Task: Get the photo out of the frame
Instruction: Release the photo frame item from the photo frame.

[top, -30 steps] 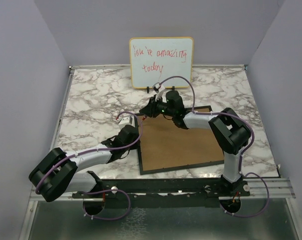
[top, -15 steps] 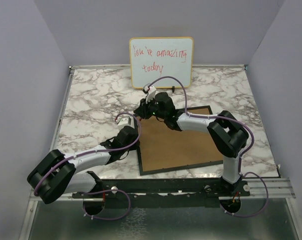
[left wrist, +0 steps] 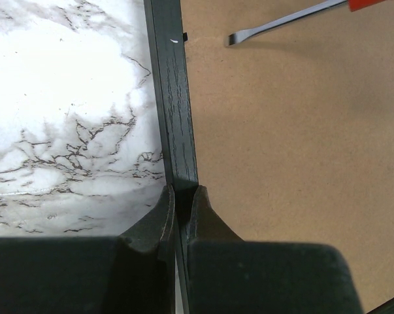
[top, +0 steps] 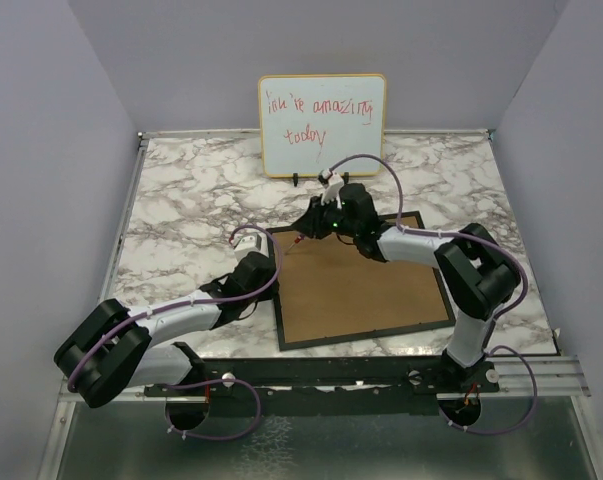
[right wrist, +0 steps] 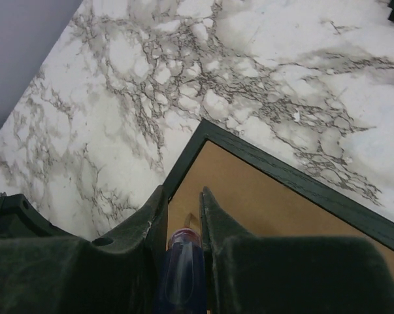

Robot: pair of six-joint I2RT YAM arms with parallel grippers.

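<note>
From above: frame (top: 366, 334) lies face down on the marble table (top: 181, 190), brown back panel (top: 366, 285) up. The photo is not visible, presumably under the panel. The right gripper (top: 306, 228) sat over the far left corner half a second ago and has since swung right along the far rail. Panel still seated, so this is probably hunting for clips.

Left wrist: left gripper (left wrist: 182, 196) pinches the frame's left rail, steadying it. A screwdriver (left wrist: 281, 23) blade hovers over the panel.

Right wrist: fingers (right wrist: 151, 222) clamp the screwdriver's handle above the frame's corner.
</note>
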